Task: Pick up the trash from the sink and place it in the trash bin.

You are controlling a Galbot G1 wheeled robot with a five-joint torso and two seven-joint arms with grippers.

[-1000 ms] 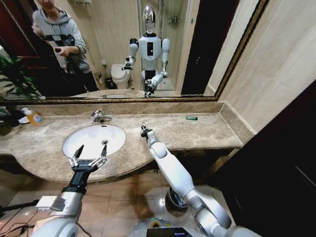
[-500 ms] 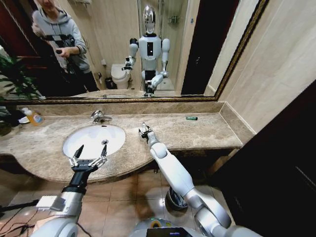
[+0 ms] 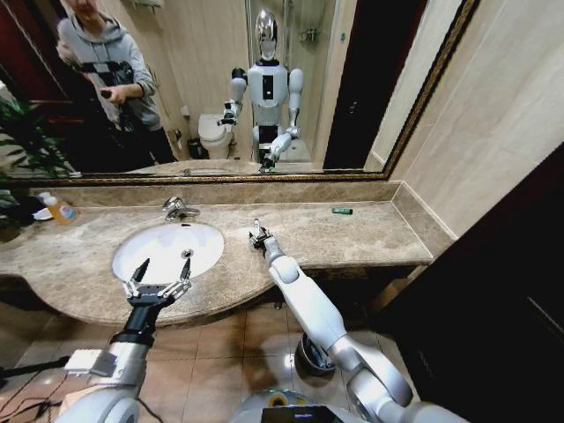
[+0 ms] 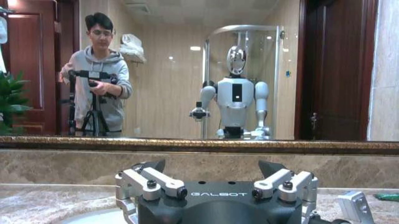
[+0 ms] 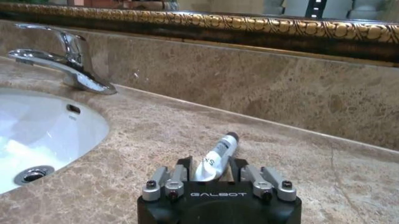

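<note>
A bathroom scene seen from above: a brown marble table (image 3: 352, 236) with a white oval sink (image 3: 167, 249) at centre left and a chrome tap (image 3: 176, 209) behind it, under a wide gold-framed mirror (image 3: 264, 88)

The right arm reaches up from the lower right of the frame, stretched long and nearly straight, its right claw (image 3: 257, 235) low over the table just right of the sink. In the right wrist view the right claw (image 5: 212, 173) has its fingers narrowed around the end of a small white tube (image 5: 218, 155), which lies on the marble pointing away toward the back wall

The left arm rises from the lower left, forearm angled upward, with the left claw (image 3: 159, 273) spread wide and holding nothing, poised at the sink's near rim

A small green tube (image 3: 342, 211) lies on the table at upper right, near the back wall. An orange-yellow bottle (image 3: 60, 209) stands at the far left. The trash bin (image 3: 310, 355) sits on the floor below the table's edge, partly hidden by the right arm
</note>
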